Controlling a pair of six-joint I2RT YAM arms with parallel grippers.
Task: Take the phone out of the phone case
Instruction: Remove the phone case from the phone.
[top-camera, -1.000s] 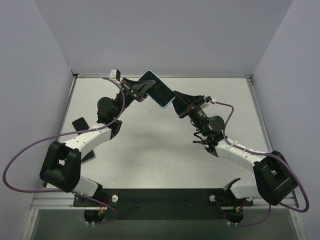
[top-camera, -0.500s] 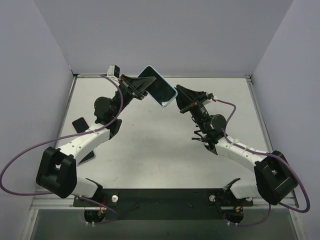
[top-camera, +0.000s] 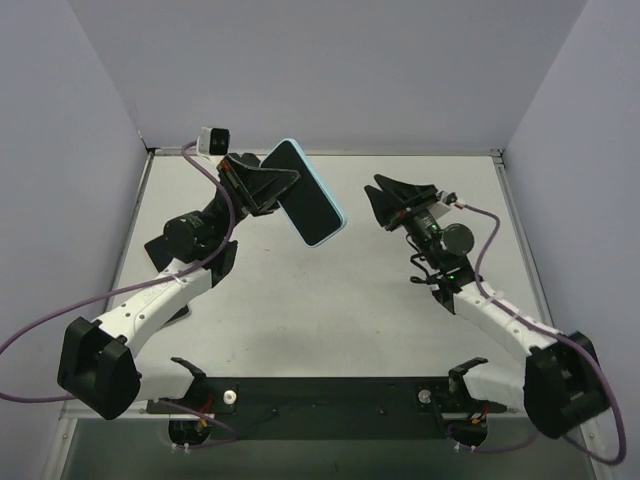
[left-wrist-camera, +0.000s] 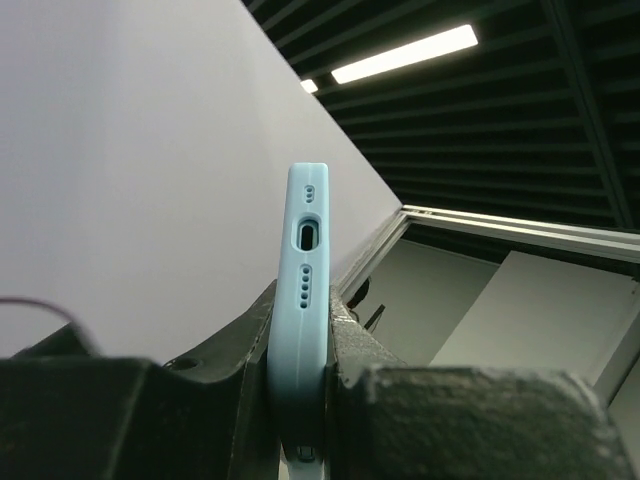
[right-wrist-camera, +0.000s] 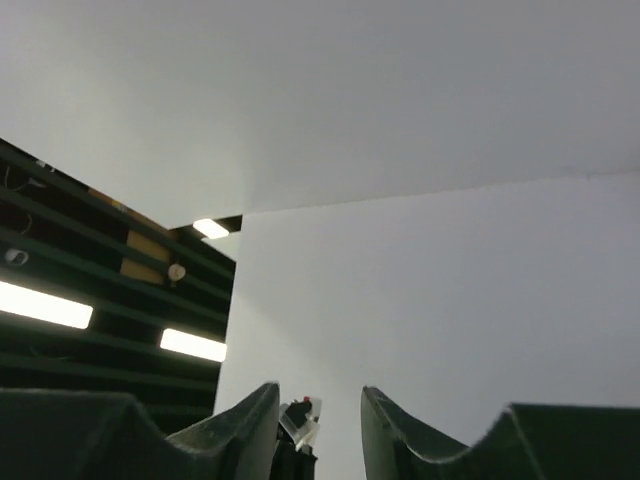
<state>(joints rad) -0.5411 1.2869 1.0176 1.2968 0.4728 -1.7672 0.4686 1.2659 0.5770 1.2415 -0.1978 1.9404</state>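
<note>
The phone (top-camera: 303, 197), dark screen up, sits in its light blue case (top-camera: 337, 218) and is held in the air above the table's back left. My left gripper (top-camera: 270, 188) is shut on the cased phone's upper left end. In the left wrist view the case's edge (left-wrist-camera: 306, 230), with its port and speaker holes, stands upright between the fingers of the left gripper (left-wrist-camera: 302, 297). My right gripper (top-camera: 378, 198) is open and empty, raised to the right of the phone and apart from it. In the right wrist view the right gripper (right-wrist-camera: 320, 400) holds nothing.
The white table (top-camera: 330, 300) is walled at the back and on both sides by grey panels (top-camera: 330, 70). Purple cables (top-camera: 40, 320) loop from both arms. The arm bases stand on a black bar (top-camera: 320, 395) at the near edge.
The right gripper was at the phone's lower right corner; it has drawn back to the right and is now apart. The left arm has raised the phone higher.
</note>
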